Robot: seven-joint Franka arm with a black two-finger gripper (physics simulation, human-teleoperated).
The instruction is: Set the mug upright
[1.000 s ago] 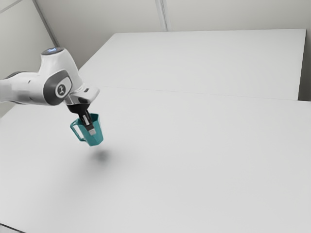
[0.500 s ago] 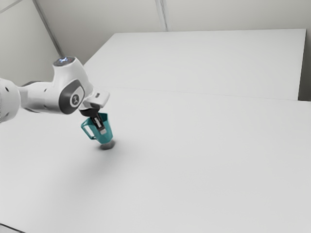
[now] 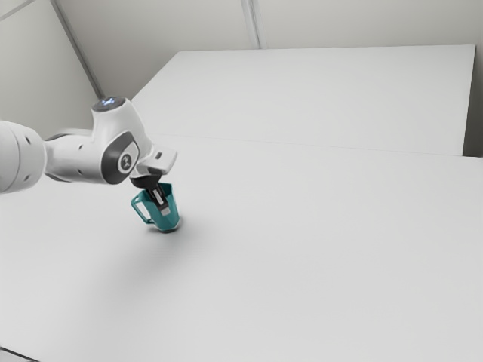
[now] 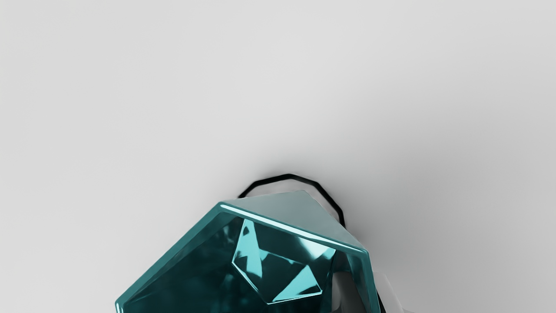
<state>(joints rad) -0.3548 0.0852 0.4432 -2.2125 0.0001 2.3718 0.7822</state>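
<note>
The teal faceted mug (image 3: 167, 223) is close over or on the table, opening up and leaning slightly, its handle toward the exterior view's left. My gripper (image 3: 163, 210) comes down on it from above at a slant. In the wrist view the mug (image 4: 182, 274) shows its open mouth and shiny inside. There my gripper (image 4: 367, 284) pinches the mug's side wall, one finger inside and the other outside. Whether the base rests fully on the table cannot be told.
The white table (image 3: 302, 249) spreads around the mug. A thin black curved line (image 4: 289, 176) lies on its surface beside the mug's lower part. Pale walls (image 3: 362, 23) stand beyond the table.
Held by my gripper, the mug has come down and moved toward the exterior view's right. Its shadow, earlier apart below it, now meets its base. The mug leans about as much as before.
</note>
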